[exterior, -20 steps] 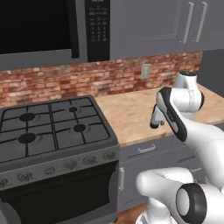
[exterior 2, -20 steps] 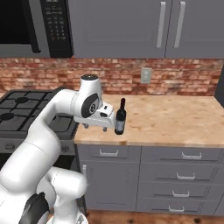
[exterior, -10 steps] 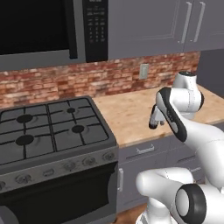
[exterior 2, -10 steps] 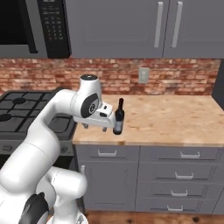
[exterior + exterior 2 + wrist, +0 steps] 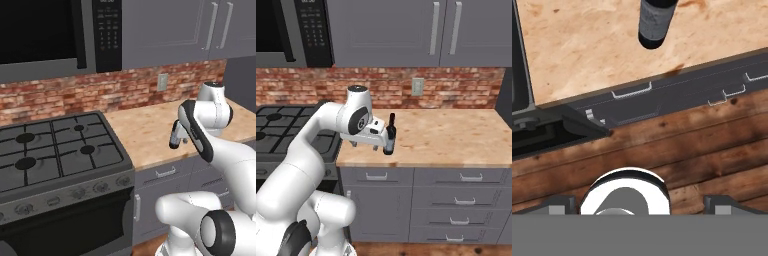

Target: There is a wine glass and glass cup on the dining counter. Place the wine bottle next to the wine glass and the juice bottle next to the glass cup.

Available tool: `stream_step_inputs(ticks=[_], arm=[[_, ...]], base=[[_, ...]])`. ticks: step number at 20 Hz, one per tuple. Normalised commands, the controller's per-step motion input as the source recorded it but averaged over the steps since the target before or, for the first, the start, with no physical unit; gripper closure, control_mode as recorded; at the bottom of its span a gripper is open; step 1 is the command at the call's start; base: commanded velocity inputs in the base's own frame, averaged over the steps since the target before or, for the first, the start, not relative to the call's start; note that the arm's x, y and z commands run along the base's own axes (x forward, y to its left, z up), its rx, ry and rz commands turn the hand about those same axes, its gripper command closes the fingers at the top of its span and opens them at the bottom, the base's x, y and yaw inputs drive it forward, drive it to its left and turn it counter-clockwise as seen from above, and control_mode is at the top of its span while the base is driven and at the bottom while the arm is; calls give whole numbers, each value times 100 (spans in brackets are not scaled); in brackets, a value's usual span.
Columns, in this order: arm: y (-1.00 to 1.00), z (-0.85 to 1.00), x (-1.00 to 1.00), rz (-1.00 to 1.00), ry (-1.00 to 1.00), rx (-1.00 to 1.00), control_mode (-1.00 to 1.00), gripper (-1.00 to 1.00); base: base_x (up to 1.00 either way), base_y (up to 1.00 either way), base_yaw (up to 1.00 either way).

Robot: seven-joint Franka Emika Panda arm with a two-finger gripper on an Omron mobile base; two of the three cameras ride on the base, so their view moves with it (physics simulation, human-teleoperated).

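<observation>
The wine bottle, slim and dark, stands upright near the front edge of a wood-topped kitchen counter; in the hand view the wine bottle lies at the top edge. My gripper hangs just left of it over the floor in front of the counter, pointing down, open, with nothing between its fingertips. From the left base view my gripper shows beside the white forearm. The wine glass, glass cup, juice bottle and dining counter are out of view.
A black gas stove adjoins the counter on the left, with a microwave above it. Grey drawers sit under the counter. A brick backsplash with an outlet and upper cabinets close the back.
The whole picture has slid a little to the left in both base views, so the base has moved. The bottle stays put on the counter and the gripper stays open.
</observation>
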Motion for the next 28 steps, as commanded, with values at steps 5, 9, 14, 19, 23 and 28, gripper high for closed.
stream_step_inputs(ticks=[5,9,14,19,23,28], arm=[[0,0,0,0,0,0,100,-100],[0,0,0,0,0,0,100,-100],[0,0,0,0,0,0,100,-100],[0,0,0,0,0,0,100,-100],[0,0,0,0,0,0,100,-100],[0,0,0,0,0,0,100,-100]], base=[[11,0,0],[4,0,0],[0,0,0],[0,0,0],[0,0,0],[0,2,-1]])
